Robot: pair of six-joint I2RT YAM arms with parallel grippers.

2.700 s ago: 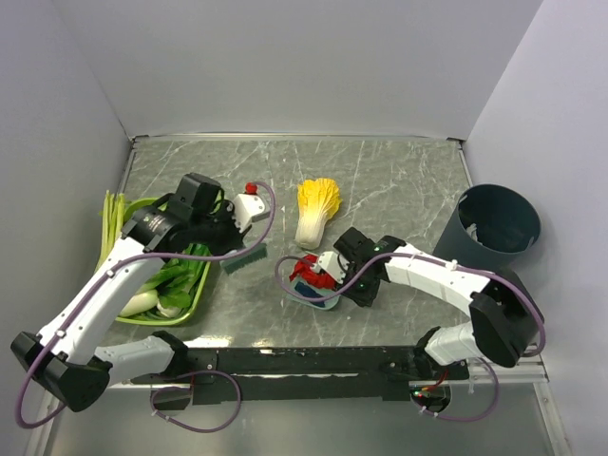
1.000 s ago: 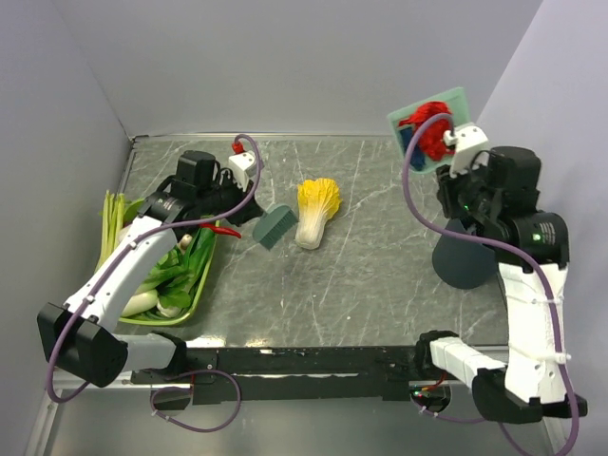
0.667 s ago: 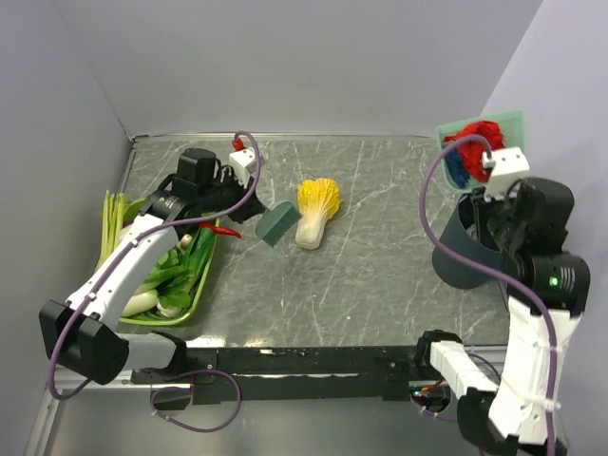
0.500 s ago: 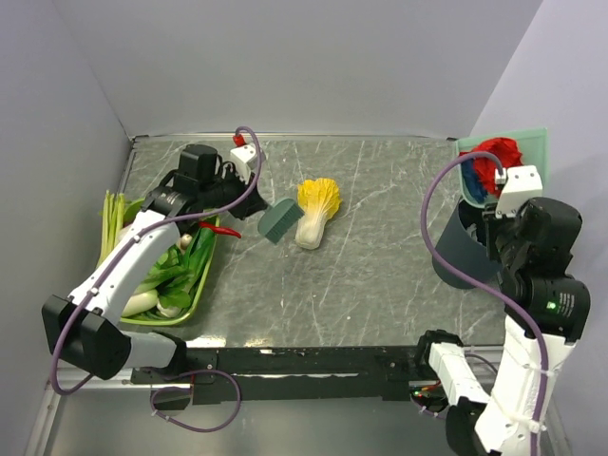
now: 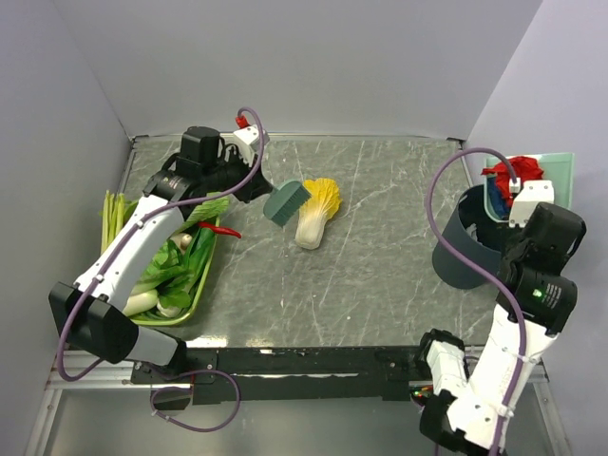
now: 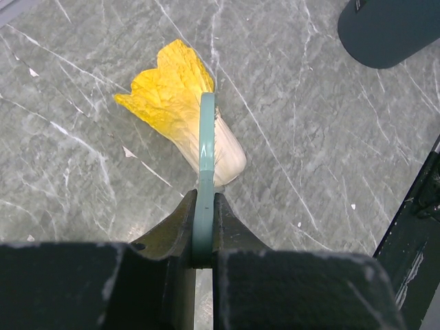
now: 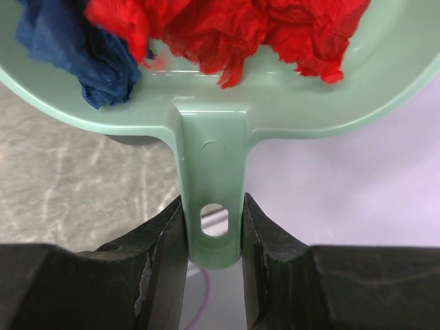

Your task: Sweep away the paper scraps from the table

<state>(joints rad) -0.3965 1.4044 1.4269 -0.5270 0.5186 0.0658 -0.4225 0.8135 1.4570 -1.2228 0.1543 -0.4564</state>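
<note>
a yellow-white napa cabbage (image 5: 316,211) lies in the middle, a dark green brush (image 5: 286,201) just left of it, a green tray (image 5: 171,320) of leafy greens and 1 red chili (image 5: 220,230) at the left, a dark bin (image 5: 456,256) at the right, and a pale green dustpan (image 7: 210,165) over it.

Dustpan (image 5: 560,180) of paper scraps (image 5: 513,175) now aloft by the bin (image 5: 464,256) in the right pincer (image 7: 213,220); brush (image 5: 286,201) nearer the cabbage (image 5: 318,214).

There was one napa cabbage (image 5: 316,211), one red chili (image 5: 220,230), one green tray (image 5: 195,302), one bin (image 5: 465,258), one brush (image 5: 285,202), one dustpan (image 7: 206,137) with paper scraps (image 7: 227,34): one blue, the red too bunched to count
</note>
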